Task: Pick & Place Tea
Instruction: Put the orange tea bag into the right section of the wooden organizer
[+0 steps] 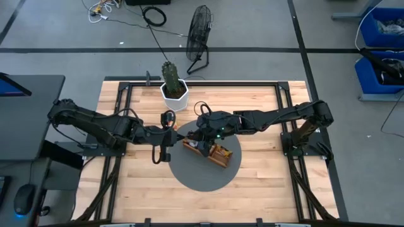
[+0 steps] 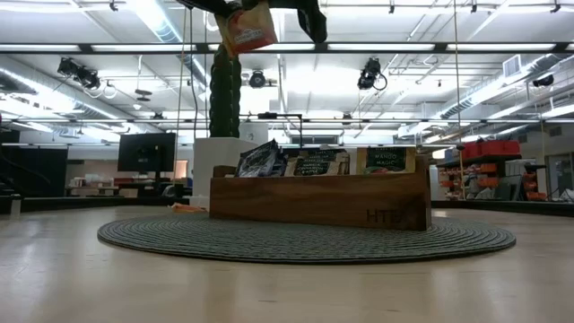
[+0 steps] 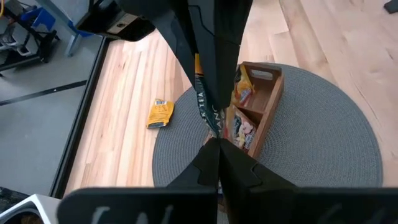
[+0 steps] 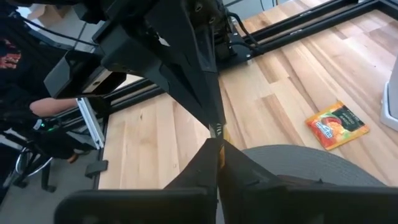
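Note:
An orange tea packet (image 2: pixel 247 27) hangs in the air above the wooden divided tray (image 2: pixel 314 199). My left gripper (image 3: pixel 214 144) and my right gripper (image 4: pixel 216 144) meet tip to tip over the far-left end of the tray (image 1: pixel 211 151), and both are shut on the packet. Seen edge-on, the packet (image 3: pixel 208 109) is a thin strip between the two pairs of fingers. Several other tea packets (image 2: pixel 316 161) stand upright in the tray's compartments. One more orange packet (image 4: pixel 336 126) lies flat on the wood beside the mat. My left gripper pinches one edge of the tea packet (image 3: pixel 213 132) between its two fingers. It comes from the table's left, slanting down. The packet stands on edge, lifted clear of the tray. My right gripper pinches the packet's opposite edge (image 4: pixel 219 133) between its two fingers. It comes from the table's right, slanting down, facing the left fingers (image 4: pixel 208 106). The packet stays in the air between the two grippers.
The tray sits on a round grey mat (image 1: pixel 205 176) at the table's middle. A cactus in a white pot (image 1: pixel 173 88) stands at the far edge, close behind the grippers. Bare wood lies to the left, right and near side of the mat.

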### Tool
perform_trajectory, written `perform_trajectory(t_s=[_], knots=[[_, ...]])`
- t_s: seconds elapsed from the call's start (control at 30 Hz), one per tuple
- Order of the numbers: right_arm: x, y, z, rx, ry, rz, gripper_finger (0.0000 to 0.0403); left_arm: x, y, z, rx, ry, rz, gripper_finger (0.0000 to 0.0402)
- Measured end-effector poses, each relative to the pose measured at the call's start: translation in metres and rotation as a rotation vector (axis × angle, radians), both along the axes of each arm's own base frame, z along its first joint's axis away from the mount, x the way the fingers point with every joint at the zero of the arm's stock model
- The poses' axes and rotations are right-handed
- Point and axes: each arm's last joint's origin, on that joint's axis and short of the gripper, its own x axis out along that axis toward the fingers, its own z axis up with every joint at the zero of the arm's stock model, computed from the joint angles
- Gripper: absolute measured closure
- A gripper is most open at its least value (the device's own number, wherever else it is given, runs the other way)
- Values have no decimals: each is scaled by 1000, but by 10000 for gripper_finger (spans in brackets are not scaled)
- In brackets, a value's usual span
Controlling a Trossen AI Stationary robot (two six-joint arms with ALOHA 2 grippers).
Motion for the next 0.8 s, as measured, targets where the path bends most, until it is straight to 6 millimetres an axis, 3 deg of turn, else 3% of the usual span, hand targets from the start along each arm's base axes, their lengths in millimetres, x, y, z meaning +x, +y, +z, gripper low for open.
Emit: perform_trajectory(t_s=[0.23, 0.4, 0.5, 0.6, 0.8], knots=[[-9, -1, 3, -38, 50, -44, 401, -2, -1, 1, -6, -11, 9, 350], [-29, 1, 14, -89, 103, -100, 402, -4, -3, 1, -10, -11, 44, 325], [-44, 13, 18, -126, 141, -140, 402, -4, -2, 0, -17, -9, 76, 316], [-55, 30, 9, -144, 171, -169, 402, -5, -2, 0, -39, -10, 96, 310], [-69, 65, -31, -107, 157, -231, 403, -4, -2, 0, -57, -21, 110, 313]])
